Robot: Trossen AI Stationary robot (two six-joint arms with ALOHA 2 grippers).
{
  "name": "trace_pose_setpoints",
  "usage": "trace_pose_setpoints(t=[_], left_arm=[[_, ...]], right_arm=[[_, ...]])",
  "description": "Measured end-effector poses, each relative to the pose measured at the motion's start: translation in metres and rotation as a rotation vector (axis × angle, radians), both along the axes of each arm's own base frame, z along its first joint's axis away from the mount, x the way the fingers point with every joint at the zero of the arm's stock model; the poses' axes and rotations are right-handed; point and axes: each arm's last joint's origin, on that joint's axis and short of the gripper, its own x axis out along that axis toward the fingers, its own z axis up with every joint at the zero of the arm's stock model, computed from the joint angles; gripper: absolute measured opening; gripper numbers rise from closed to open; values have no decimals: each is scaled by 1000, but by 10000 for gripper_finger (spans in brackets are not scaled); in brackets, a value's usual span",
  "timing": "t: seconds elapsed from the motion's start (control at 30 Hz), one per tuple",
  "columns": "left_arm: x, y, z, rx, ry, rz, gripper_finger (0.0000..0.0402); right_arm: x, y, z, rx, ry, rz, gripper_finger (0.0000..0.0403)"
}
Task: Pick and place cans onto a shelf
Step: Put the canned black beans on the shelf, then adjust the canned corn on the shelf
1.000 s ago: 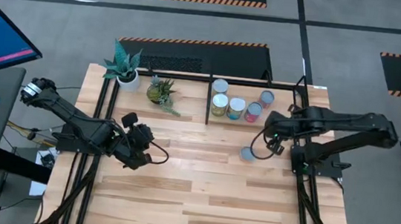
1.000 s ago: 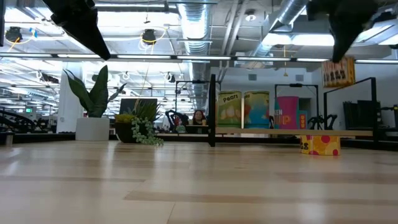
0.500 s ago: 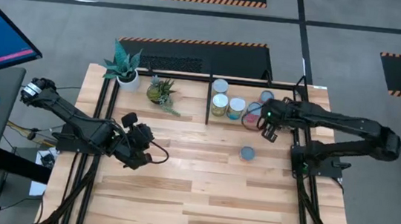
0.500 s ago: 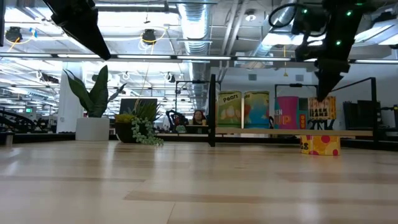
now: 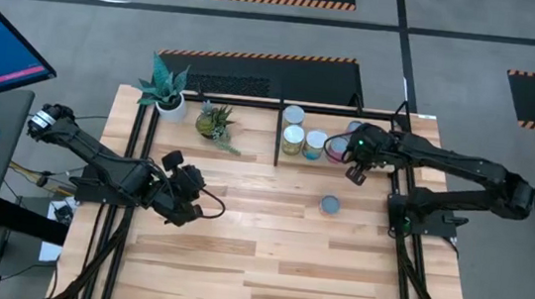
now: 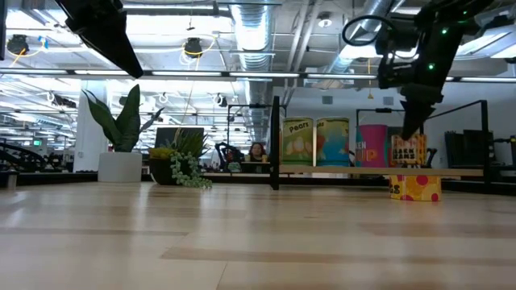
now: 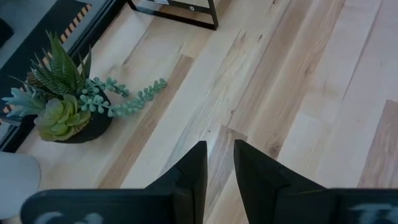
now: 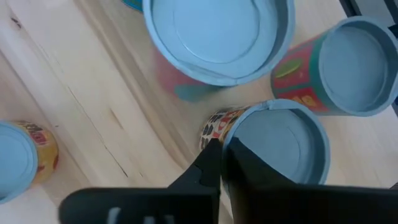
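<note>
**Most cans shelved, one left out on the bench**

In the high view, the black-barred shelf with a light wood base (image 5: 390, 118) sits at twelve to one o'clock on the pale wooden bench (image 5: 255, 268) and already holds about five small tins with silvery round tops (image 5: 293, 138). One more silver-topped tin with a yellow spotted label (image 5: 329, 206) stands alone at about three o'clock, well apart from the shelf, so by my reckoning roughly one placement remains. The right gripper (image 8: 222, 155) hovers at the shelf's front edge, fingers pinched on the rim of a tin it is setting on the shelf. The left gripper (image 7: 219, 168), fingers nearly closed and empty, waits at nine o'clock near the two small potted plants (image 5: 213, 121).
</note>
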Motion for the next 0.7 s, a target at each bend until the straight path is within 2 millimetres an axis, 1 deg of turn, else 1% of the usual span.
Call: trace_pose_setpoints(t=[0.13, 0.23, 0.43, 0.7], left_arm=[[0, 0, 0, 0, 0, 0, 70], [0, 0, 0, -1, 0, 0, 70], [0, 0, 0, -1, 0, 0, 70], [0, 0, 0, -1, 0, 0, 70]], right_arm=[[1, 0, 0, -3, -12, 0, 54], [1, -1, 1, -7, -15, -2, 64], [1, -2, 1, -48, -1, -20, 67], [1, -2, 1, -42, -2, -17, 69]])
